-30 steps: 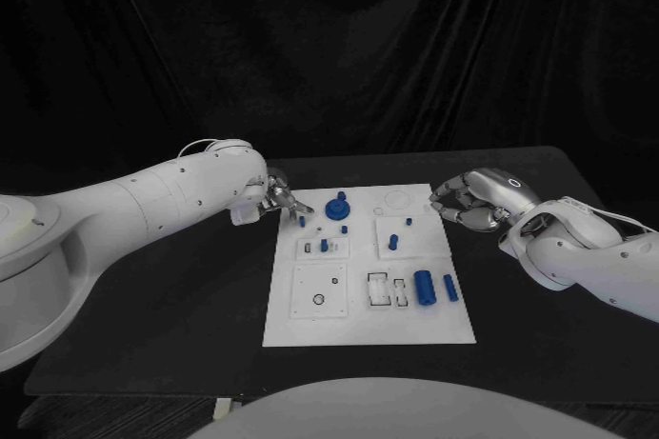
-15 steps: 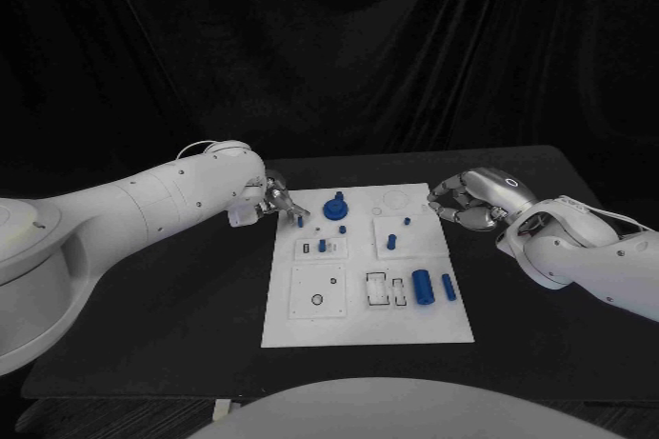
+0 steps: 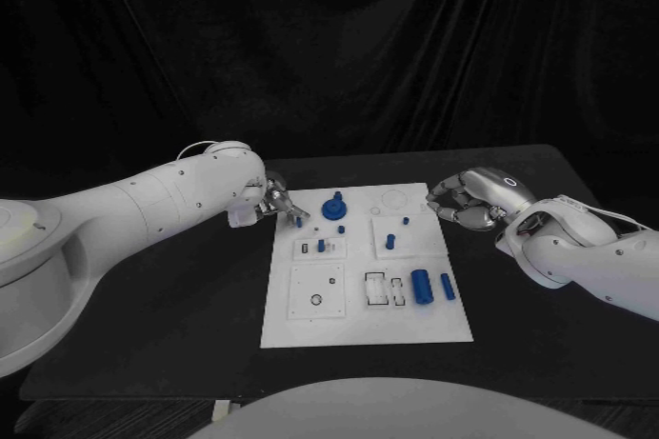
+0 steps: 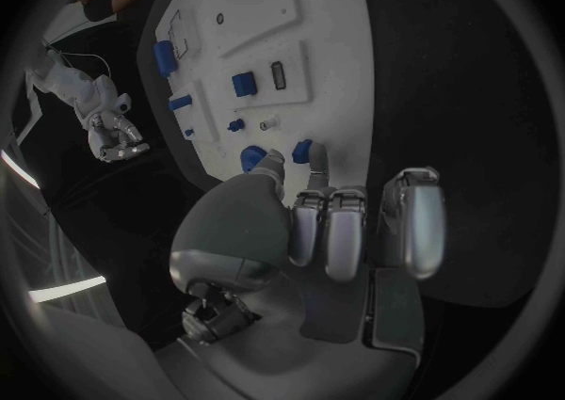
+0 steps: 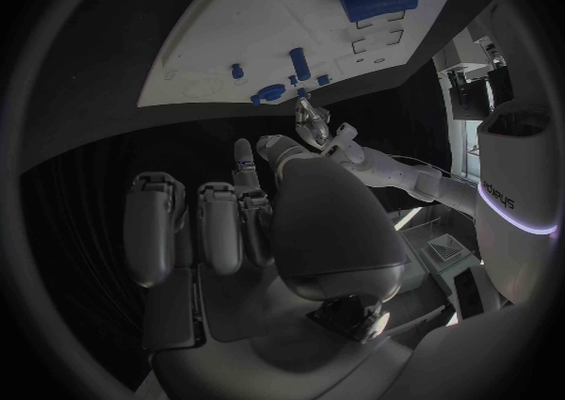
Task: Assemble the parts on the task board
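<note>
At the board's far left corner: small blue peg [image 3: 298,222], just past the left hand's [image 3: 275,199] fingertips, on the white board [image 3: 364,329].
Peg, axis: seems to stand upright; too small in the head view to be sure.
Peg, wrist view: blue piece [image 4: 302,150] right at the tips of the left hand [image 4: 309,231], touching or nearly so; contact cannot be settled.
Left hand: fingers curled toward the peg; whether they pinch it cannot be told.
Nearer hand: left, clearly; the peg lies just ahead of it and toward the board's middle.
Knob [image 3: 334,209]: larger round blue part, just beyond the peg from the left hand.
Right hand [image 3: 465,203]: off the board's far right edge, fingers curled in on nothing, well apart from the peg.
Cylinders [image 3: 423,287]: two blue ones lying flat, long axes along the board's length, nearer the right hand.
</note>
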Controlling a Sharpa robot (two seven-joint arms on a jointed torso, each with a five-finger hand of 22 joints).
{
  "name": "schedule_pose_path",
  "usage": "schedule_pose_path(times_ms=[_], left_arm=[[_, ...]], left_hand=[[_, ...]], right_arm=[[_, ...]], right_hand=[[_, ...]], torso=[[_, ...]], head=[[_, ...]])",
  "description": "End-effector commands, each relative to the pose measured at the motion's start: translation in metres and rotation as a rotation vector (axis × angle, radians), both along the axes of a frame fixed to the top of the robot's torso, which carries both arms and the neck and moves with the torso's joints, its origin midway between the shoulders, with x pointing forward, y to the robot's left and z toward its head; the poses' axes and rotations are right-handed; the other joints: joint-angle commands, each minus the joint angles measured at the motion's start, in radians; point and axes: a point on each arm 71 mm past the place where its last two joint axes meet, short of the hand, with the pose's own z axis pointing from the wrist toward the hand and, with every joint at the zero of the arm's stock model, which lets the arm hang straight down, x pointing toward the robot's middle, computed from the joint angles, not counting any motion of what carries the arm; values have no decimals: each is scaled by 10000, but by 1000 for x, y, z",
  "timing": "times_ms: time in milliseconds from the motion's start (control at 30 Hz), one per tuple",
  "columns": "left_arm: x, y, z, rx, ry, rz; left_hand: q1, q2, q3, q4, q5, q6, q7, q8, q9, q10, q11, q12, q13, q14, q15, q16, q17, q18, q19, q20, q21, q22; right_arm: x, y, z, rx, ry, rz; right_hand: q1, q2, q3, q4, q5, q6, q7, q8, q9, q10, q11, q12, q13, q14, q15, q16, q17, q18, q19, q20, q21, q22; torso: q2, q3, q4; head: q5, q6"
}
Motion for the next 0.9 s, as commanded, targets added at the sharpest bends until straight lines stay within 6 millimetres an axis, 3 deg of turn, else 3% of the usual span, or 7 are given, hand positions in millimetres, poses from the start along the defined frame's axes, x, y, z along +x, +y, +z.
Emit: schedule_pose_path(times_ms=[33,167,433,900], left_arm=[[-1,-3,-1,-128,135,-197],[-1,-4,-1,-133,143,-207],[-1,-4,-1,-138,171,-234],[0,-6,-1,-169,133,-243]], left_hand=[[108,48,27,-84,77,-62,-7,-89,-22,995,82,-35,2568,1055,67,65,2635,97,-47,55,-50,2009],[161,76,62,-132,166,-48,-5,-128,-43,997,86,-33,2571,1055,72,65,2635,99,-55,61,-54,2007],[370,133,232,-360,856,128,-44,-217,-76,998,83,-31,2572,1055,77,65,2635,99,-60,73,-39,2009],[596,202,543,-581,1164,107,-73,-340,-104,994,47,-34,2569,1055,50,65,2635,103,-75,56,-46,2005]], right_arm=[[-1,-1,0,26,-40,-83],[-1,0,0,22,-30,-81],[0,0,-1,7,-10,-83],[-1,-1,-1,-5,19,-105]], right_hand=[[69,-5,60,-27,51,42,27,-54,12,1061,46,36,2632,753,64,-4,992,142,414,83,26,2126],[69,-5,60,-27,51,42,27,-54,12,1061,46,36,2632,753,64,-4,992,142,414,83,26,2126],[69,-5,60,-27,51,42,27,-54,12,1061,46,36,2632,753,64,-4,992,142,414,83,26,2126],[69,-5,60,-27,51,42,27,-54,12,1061,46,36,2632,753,64,-4,992,142,414,83,26,2126]], torso=[[-10,4,3],[-8,4,0],[-1,3,2],[-2,2,2]], head=[[0,0],[-7,0],[7,0],[-11,0]])
